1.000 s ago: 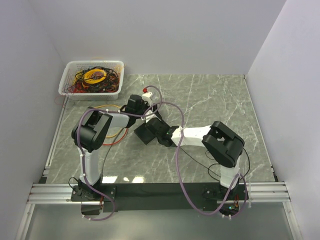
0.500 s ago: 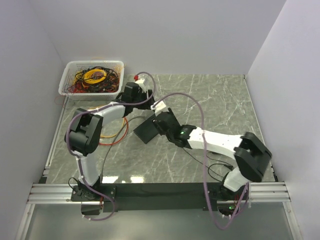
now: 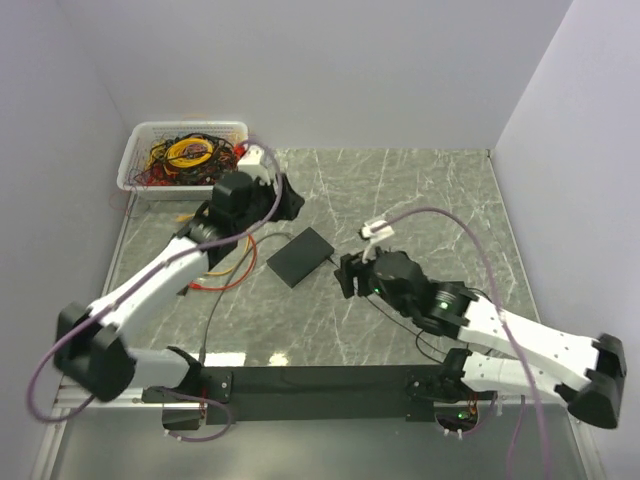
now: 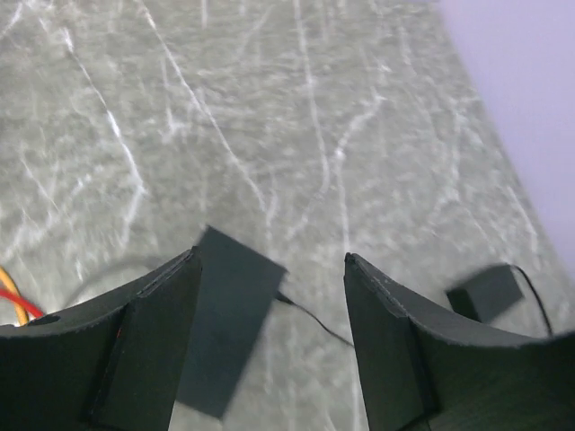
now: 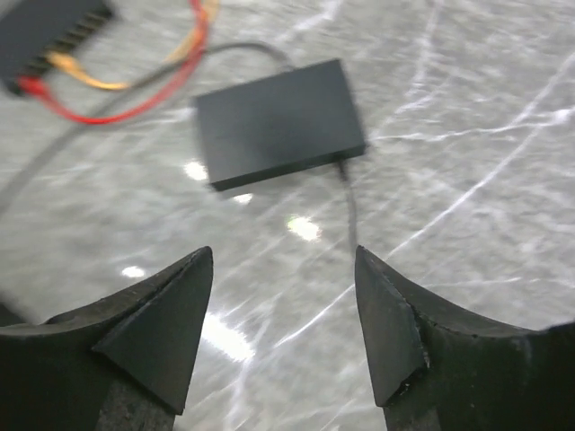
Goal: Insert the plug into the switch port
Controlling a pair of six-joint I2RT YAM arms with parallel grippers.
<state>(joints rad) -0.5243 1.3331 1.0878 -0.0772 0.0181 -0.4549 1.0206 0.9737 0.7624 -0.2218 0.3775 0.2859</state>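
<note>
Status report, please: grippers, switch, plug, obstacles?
Left gripper open, empty. Right gripper open, empty. Switch flat on table, thin cable at its edge. Red wire beside it.

A white plastic basket (image 3: 128, 172) sits at the far left corner of the grey marble-patterned table (image 3: 440, 200), close against the left wall (image 3: 50, 150); it is filled with a tangle of wires (image 3: 190, 155), black, red, yellow and orange, heaped up to its rim. Near the basket's front side, loose red and yellow wires (image 3: 225, 280) curl flat on the table top; the right wrist view shows them blurred, red beside orange-yellow. A metal rail (image 3: 110, 387) runs along the table's near edge; plain pale walls close in the left, far and right sides.
</note>
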